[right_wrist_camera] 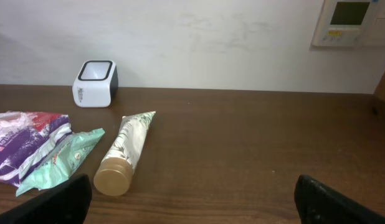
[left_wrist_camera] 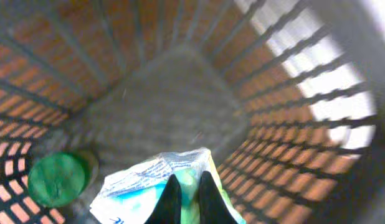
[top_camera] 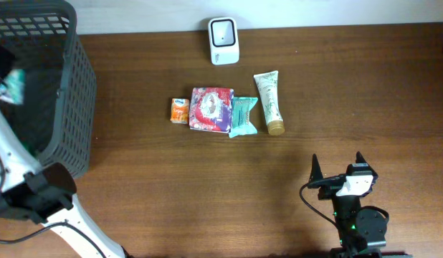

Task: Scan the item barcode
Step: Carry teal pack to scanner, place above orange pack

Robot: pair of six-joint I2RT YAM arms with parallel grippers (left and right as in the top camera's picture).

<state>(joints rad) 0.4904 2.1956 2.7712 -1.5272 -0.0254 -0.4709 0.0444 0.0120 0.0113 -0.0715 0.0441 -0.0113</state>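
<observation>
The left tool is inside the dark grey mesh basket. Its two fingers stand almost together, pinched on the upper edge of a white-and-blue packet, and a thin strip of the packet's green shows between them. The packet hangs tilted well above the basket's floor. Below it, towards the near side, sits a round green lid; what it belongs to cannot be told. In the overhead view the basket stands at the far left corner of the surface, and the left arm reaches into it from the near side.

The barcode scanner, a small white box with a dark window, stands at the far edge of the surface, well apart from the basket. In front of it four things lie in a row. From left to right they are a small orange packet, a red-and-purple packet, a teal packet touching and partly overlapping the red-and-purple one, and a pale patterned tube. The tube's brown cap points to the near side.

The right tool hovers over bare wood at the near right, well apart from the row. Its fingers are spread wide and there is nothing between them. Its wrist camera looks across the surface at the tube, the teal packet and the scanner against the pale wall.
</observation>
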